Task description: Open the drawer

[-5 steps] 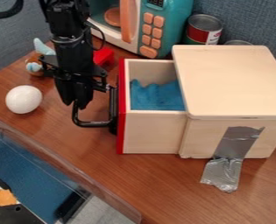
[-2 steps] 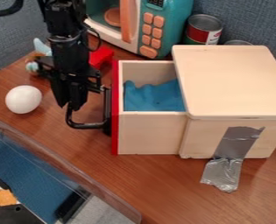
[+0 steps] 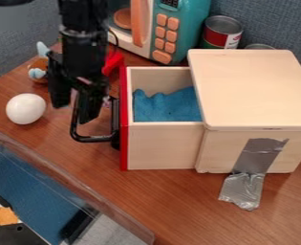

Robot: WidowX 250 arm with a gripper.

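Hand (image 3: 73,109): mine is open, its two fingers spread with the handle's outer bar seeming to run between them; I have no grip on it.
Drawer (image 3: 162,146): a good part out of the wooden box (image 3: 254,95), toward my side. I judge the job done or nearly so.
Handle (image 3: 92,139): the main risk. If I lift or draw off askew, a finger could hook the bar and drag the drawer crooked or further out.
Red front (image 3: 123,124): upright, close beside my hand. Backing off toward the box instead of away from it, I could bump this and push the drawer partly shut.
Far end: I can't see whether anything stops the drawer. One more hard tug might make it tip or come free.
Silver tape (image 3: 252,167): runs from the box's side onto the counter (image 3: 172,206). Should it peel under a pull, the whole box could slide with me.
White egg (image 3: 26,108): near my outer finger. A wide swing that way could knock it, and something that round would roll.
Blue cloth (image 3: 165,104): inside the drawer, clear of my fingers; little threat.
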